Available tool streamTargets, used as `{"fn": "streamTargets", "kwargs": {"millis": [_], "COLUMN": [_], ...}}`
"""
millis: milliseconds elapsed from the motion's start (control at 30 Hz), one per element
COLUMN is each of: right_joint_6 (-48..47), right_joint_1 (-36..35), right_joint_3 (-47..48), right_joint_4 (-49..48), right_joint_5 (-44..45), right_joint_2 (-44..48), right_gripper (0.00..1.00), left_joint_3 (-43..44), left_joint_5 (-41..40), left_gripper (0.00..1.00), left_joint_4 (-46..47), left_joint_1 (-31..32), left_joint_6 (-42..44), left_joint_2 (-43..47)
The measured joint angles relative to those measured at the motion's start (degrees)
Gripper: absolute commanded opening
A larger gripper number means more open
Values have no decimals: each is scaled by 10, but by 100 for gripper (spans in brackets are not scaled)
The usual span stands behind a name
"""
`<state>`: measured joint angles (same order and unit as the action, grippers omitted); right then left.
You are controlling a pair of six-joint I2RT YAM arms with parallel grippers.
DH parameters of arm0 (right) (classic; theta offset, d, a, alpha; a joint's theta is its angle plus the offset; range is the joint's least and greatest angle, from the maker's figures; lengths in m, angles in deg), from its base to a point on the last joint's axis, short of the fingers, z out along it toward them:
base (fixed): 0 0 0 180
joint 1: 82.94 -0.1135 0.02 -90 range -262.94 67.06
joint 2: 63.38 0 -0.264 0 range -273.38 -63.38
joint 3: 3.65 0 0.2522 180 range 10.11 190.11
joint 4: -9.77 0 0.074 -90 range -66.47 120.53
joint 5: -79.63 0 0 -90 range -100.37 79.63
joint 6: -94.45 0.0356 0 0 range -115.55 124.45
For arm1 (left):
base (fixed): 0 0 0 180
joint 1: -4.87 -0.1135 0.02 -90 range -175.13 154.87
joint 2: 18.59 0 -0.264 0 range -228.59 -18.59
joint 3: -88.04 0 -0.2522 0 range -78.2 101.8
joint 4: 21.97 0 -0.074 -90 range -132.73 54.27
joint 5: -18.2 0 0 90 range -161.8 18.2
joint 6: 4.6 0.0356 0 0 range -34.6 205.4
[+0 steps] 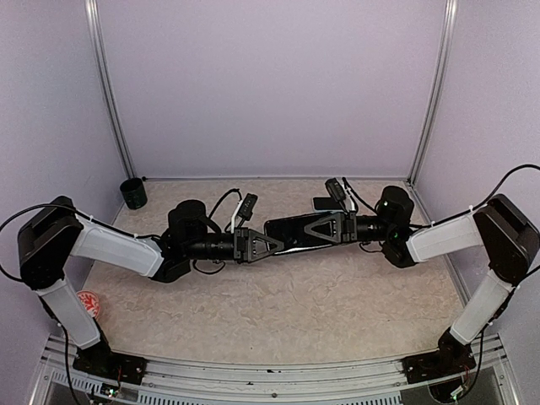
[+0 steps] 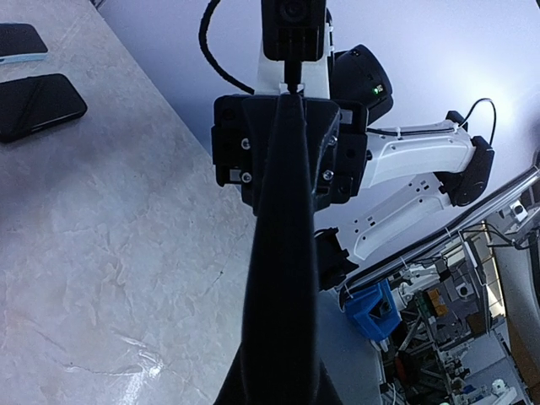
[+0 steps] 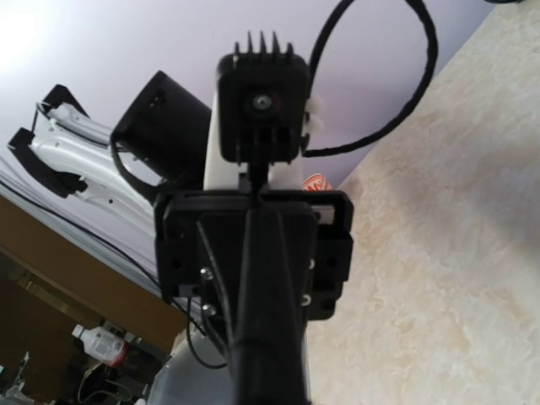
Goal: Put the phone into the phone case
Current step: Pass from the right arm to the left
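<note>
The left claw (image 1: 272,244) is clamped shut on one end of a dark flat slab, which appears to be the phone (image 1: 287,228), though the pictures do not show whether it is bare or already in a case. Nearest of all, close to the desk's (image 1: 278,312) left edge and beside the left arm's upright link, lies a small round red-and-white thing (image 1: 89,302).

Farther in, above the middle of the desk, the two arms reach toward each other from either side. The right claw (image 1: 308,231) grips the opposite end of the phone, so it hangs between them, clear of the desk top. From above, the claws cover only its ends and most of its dark face shows between them. In the left wrist view the phone (image 2: 283,295) is seen edge-on, running straight up to the right claw's black body, which blocks everything behind it. The right wrist view gives the mirror of this, with the slab (image 3: 266,337) leading to the left claw.

Beyond them, toward the far edge, two dark flat things lie side by side but apart on the desk: a black one (image 2: 38,105) and one with a pale blue rim (image 2: 18,42). Either may be the phone case. From above the right wrist hides much of that spot. A black cup (image 1: 132,192) stands in the far left corner.
</note>
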<state>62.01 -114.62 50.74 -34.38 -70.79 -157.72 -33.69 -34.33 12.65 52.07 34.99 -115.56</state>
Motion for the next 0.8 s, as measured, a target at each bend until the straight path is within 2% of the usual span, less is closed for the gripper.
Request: {"fn": "streamTargets", "kwargs": {"millis": [100,233,333,800], "right_joint_6": [4,0,-10,-24], "right_joint_1": [0,0,0,44], "right_joint_3": [0,0,0,-9], "right_joint_4": [-6,-3,1,55], "right_joint_5": [-2,-2,-5,-25], "right_joint_2": [0,0,0,44], "right_gripper": [14,45,58,61], "left_joint_3": [0,0,0,-8], "left_joint_5": [3,-1,-9,-14], "left_gripper": [0,0,0,0], "left_joint_4": [5,5,-8,-19], "left_joint_1": [0,1,1,1], "left_joint_6": [3,0,1,12], "left_joint_2": [0,0,-1,8]}}
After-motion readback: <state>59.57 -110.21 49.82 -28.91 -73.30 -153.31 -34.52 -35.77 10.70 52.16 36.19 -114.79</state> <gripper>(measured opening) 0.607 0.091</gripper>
